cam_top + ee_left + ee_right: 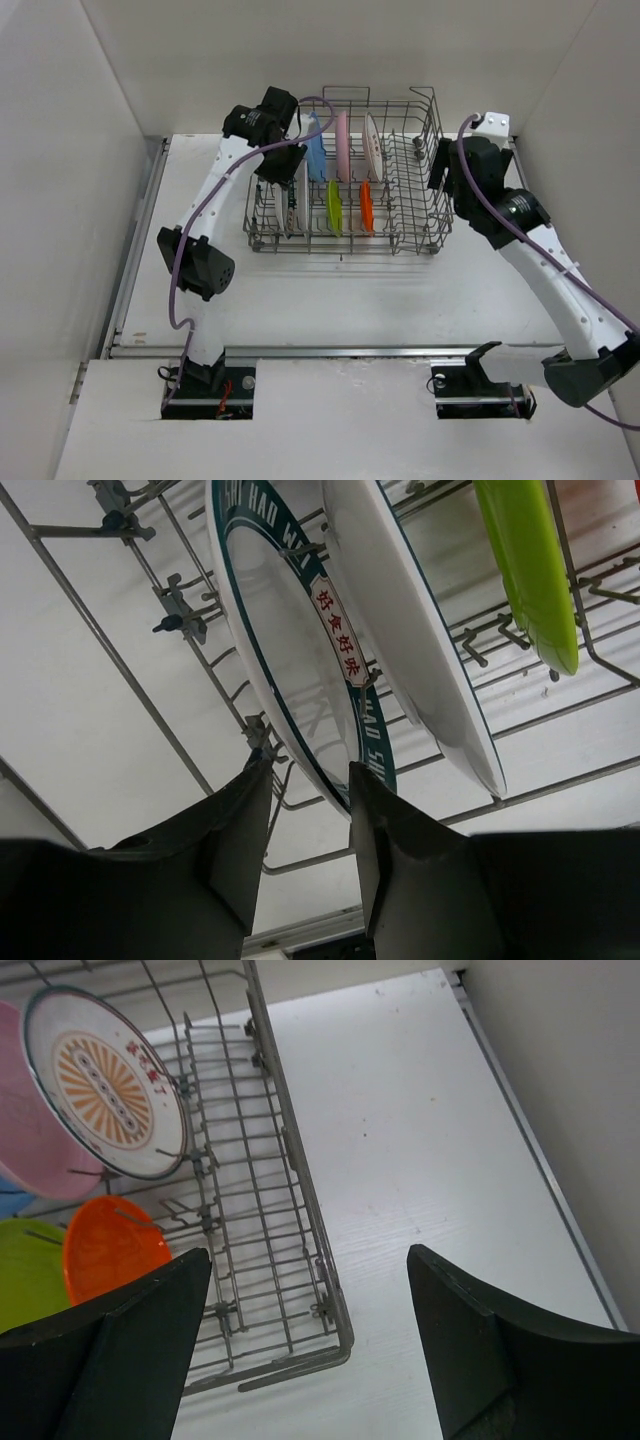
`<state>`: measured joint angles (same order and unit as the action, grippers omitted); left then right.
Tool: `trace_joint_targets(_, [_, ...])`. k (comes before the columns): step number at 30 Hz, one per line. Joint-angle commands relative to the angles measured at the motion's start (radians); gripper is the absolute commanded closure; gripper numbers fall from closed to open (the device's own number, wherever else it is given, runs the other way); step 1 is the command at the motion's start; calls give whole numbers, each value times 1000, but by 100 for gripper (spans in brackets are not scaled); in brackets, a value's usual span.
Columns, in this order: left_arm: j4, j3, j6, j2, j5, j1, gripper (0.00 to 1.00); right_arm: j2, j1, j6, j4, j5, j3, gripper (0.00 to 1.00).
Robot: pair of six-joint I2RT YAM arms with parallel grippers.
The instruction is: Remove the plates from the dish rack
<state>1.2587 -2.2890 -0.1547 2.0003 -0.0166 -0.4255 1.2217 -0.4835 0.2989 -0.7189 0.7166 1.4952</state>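
Left gripper [308,770] at the dish rack's [405,205] ten o'clock corner, jaws part-open astride the dark-rimmed plate [290,640] (one finger touching); a skewed pinch could jam it against tines. Right gripper [310,1253] gapes empty.

The dark-rimmed plate [290,660] has its upper edge between the fingers of the left gripper [308,772]. Just above that gripper's right-hand fingertip, a white tab on the plate's teal band carries four red characters, 好食好味. White capitals run along the band. "HAO" reads clearly far above the fingertips and again just below the tab, but the letters around it are cut off. Up and left of the right gripper [308,1253], the sunburst plate [105,1080] bears a red mark too small to read.
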Motion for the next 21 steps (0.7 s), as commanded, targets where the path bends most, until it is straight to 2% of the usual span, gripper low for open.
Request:
trace_joint_targets(1, [8, -6, 50, -9, 53, -6, 66, -1, 13, 34, 47, -17, -36, 15])
trace_joint_targets(6, [-13, 69, 86, 35, 96, -6, 77, -2, 22, 68, 78, -33, -125, 15])
trace_joint_targets(10, [-25, 95, 138, 75, 135, -6, 97, 44, 42, 153, 15, 23, -79, 12])
trace_joint_targets(11, [-36, 109, 147, 75, 135, -6, 100, 44, 51, 154, 15, 23, -69, 11])
trace_joint_targets(21, [-70, 138, 213, -12, 158, -6, 100, 119, 80, 144, 24, -26, -39, 7])
